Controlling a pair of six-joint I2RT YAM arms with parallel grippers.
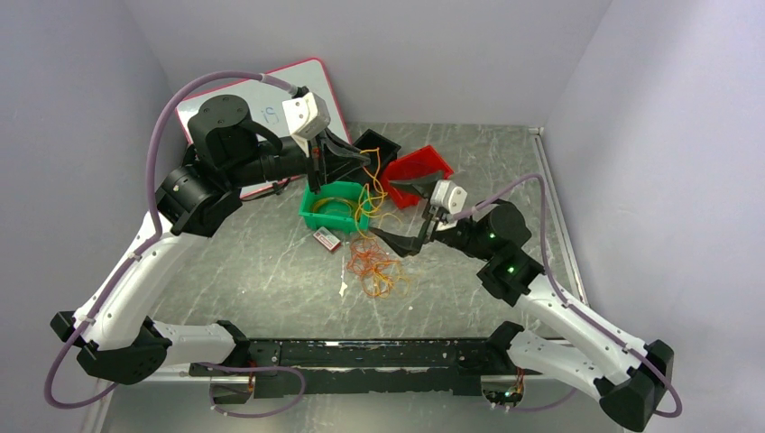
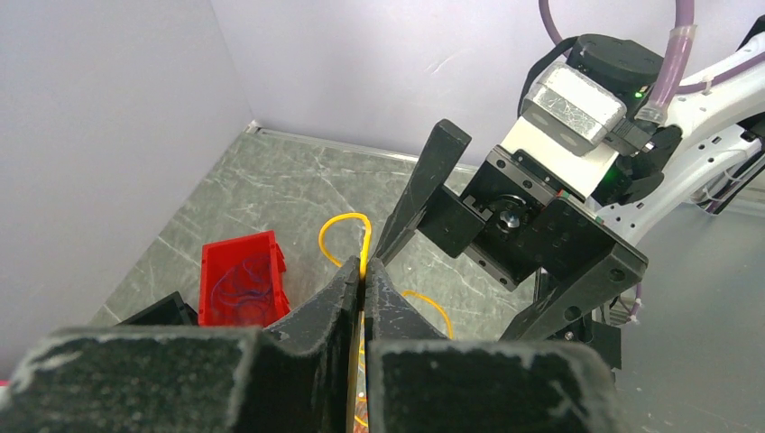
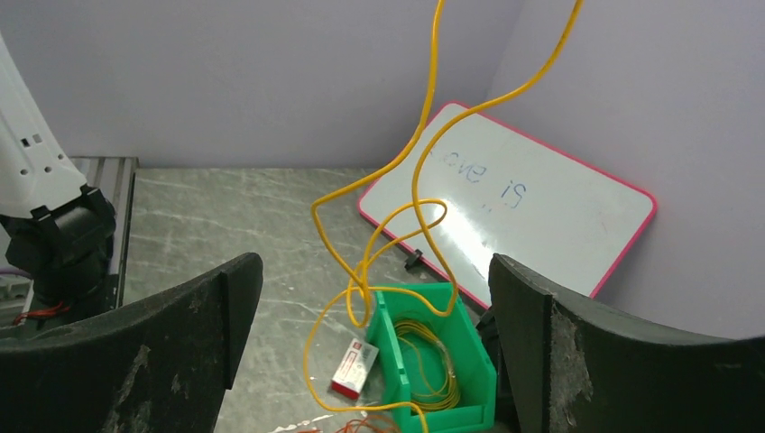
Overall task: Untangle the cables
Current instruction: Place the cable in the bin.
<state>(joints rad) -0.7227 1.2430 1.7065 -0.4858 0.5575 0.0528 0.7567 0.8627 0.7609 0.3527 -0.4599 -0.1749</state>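
The cables are thin loops. A yellow cable (image 1: 365,194) hangs from my left gripper (image 1: 359,161), raised above the green bin (image 1: 313,216). In the left wrist view the jaws (image 2: 364,271) are shut on this yellow cable (image 2: 341,221). A tangle of orange and red cables (image 1: 374,268) lies on the table below. My right gripper (image 1: 403,215) is open wide and empty, just right of the hanging strand. In the right wrist view (image 3: 374,293) the yellow cable (image 3: 422,180) dangles in loops between the fingers without touching them. More yellow cable (image 3: 433,361) lies coiled in the green bin (image 3: 390,356).
A red bin (image 1: 417,170) and a black bin (image 1: 377,146) stand behind the tangle. A pink-rimmed whiteboard (image 1: 262,104) leans at the back left. A small red and white box (image 1: 327,239) lies beside the green bin. Walls close in on three sides.
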